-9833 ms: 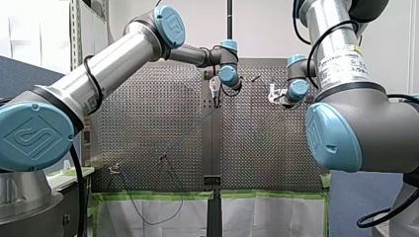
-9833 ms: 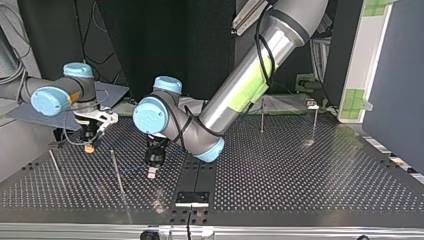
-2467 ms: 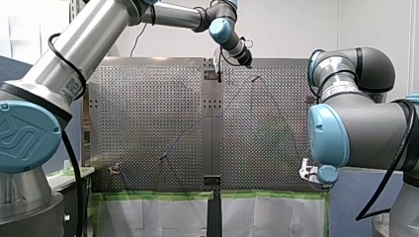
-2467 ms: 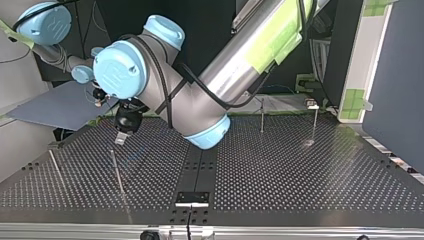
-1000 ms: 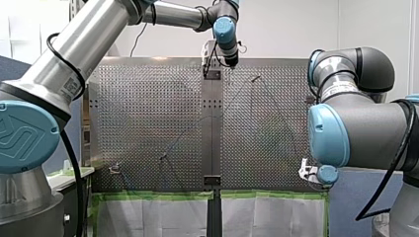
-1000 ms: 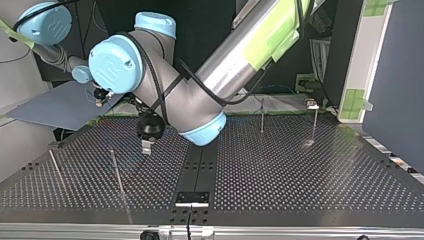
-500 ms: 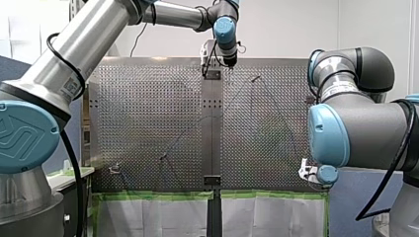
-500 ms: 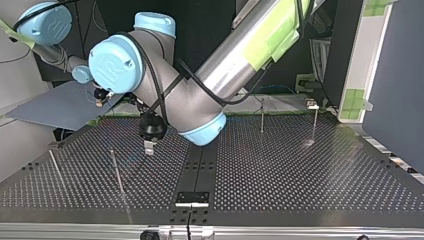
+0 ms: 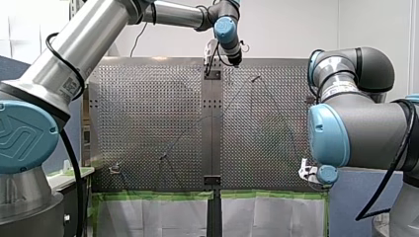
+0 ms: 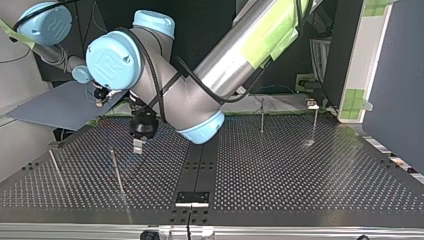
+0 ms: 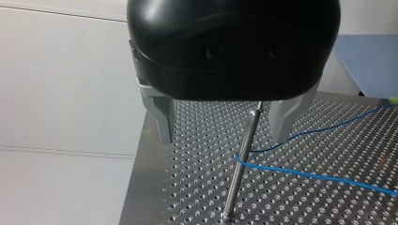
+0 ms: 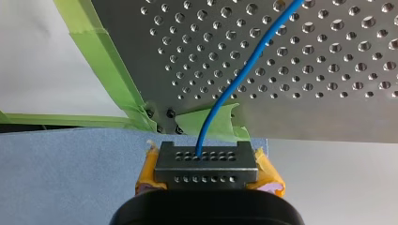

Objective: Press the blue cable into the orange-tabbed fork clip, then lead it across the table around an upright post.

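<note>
The thin blue cable crosses the perforated table and bends around an upright metal post. My left gripper hangs open above the table, and this post stands between its metal fingers without touching them. In the top view my left gripper sits just right of the post. My right gripper is shut on the blue cable's grey metal block with its yellow pads, just off a taped table corner. It shows low at the front view's right. A small clip sits near the front-left.
More upright posts stand at the top view's left edge and back right. Green tape lines the table edge by my right gripper. A black plate sits at the near middle of the top view.
My left gripper has shifted toward the top view's left, closer to the post, and stays open. My right arm has moved lower and keeps hold of the cable's block.
</note>
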Available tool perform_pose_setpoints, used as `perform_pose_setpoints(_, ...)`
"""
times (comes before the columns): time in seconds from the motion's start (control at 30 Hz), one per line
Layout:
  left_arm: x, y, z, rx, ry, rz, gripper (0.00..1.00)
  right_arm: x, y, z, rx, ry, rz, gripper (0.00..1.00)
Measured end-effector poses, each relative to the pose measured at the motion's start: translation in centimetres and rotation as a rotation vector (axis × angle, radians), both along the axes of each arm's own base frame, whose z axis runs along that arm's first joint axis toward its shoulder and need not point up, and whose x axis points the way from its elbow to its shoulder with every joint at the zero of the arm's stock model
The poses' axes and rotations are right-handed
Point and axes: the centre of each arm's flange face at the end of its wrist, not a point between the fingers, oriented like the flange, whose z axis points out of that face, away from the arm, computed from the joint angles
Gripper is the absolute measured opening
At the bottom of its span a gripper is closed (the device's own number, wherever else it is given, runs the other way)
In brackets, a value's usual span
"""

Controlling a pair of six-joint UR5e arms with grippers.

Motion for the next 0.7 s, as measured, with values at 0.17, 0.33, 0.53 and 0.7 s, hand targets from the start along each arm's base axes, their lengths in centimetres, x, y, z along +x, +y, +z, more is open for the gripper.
perform_pose_setpoints(0.17,-0.02,-0.05,-0.01,0.0,0.0,-0.001,1.0,0.0,0.0,0.0,0.0,0.0,0.0,0.0)
perform_pose_setpoints(0.33,-0.04,-0.05,-0.01,-0.002,0.0,-0.001,1.0,0.0,0.0,0.0,0.0,0.0,0.0,0.0)
perform_pose_setpoints(0.53,-0.43,0.01,-0.39,-0.008,0.016,0.013,1.0,0.02,0.01,0.0,0.0,0.001,0.001,0.0)
perform_pose_setpoints(0.7,-1.0,0.68,-0.03,-0.031,0.007,0.023,1.0,0.04,0.02,0.0,0.001,0.002,0.001,0.0)
